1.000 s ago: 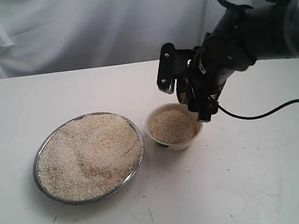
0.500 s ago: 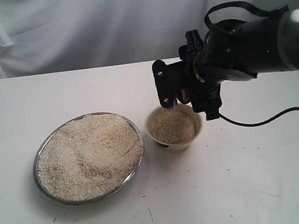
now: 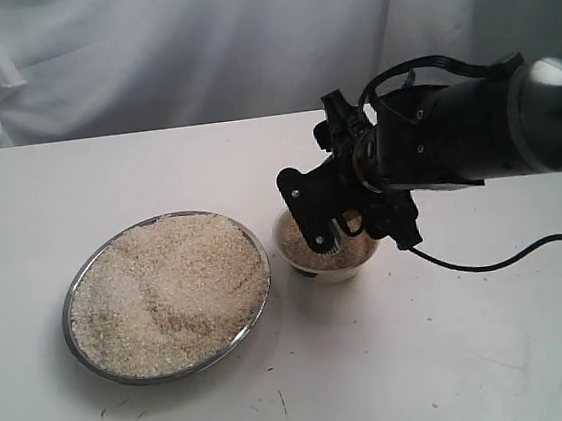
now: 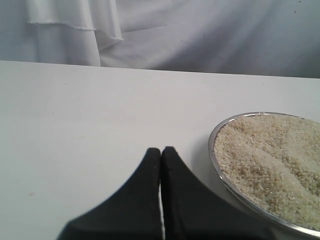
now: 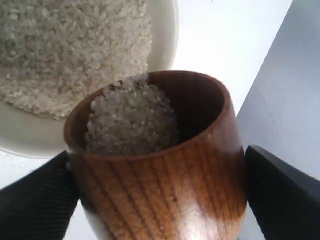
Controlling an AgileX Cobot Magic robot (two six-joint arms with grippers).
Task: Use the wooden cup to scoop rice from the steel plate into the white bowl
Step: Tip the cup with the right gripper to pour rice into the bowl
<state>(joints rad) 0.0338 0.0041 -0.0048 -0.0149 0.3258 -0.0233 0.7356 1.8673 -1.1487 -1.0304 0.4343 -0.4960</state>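
Note:
The steel plate (image 3: 67, 311) lies left of centre, heaped with rice (image 3: 169, 288). Just right of it stands the white bowl (image 3: 347, 268), also holding rice (image 5: 65, 45). My right gripper (image 3: 329, 228) hangs low over the bowl and hides most of its inside. It is shut on the wooden cup (image 5: 165, 180), one finger (image 5: 35, 200) on each side. The cup is tipped with its mouth over the bowl's rim (image 5: 164, 40), and rice (image 5: 132, 120) fills only part of it. My left gripper (image 4: 161, 152) is shut with nothing in it, away from the plate.
A white table (image 3: 457, 353) carries everything, with a white cloth backdrop (image 3: 194, 49) behind. A black cable (image 3: 507, 252) trails from the right arm over the table to the right of the bowl.
The right arm has come down and leftward over the bowl, turning the cup as it went. The plate and bowl have stayed put.

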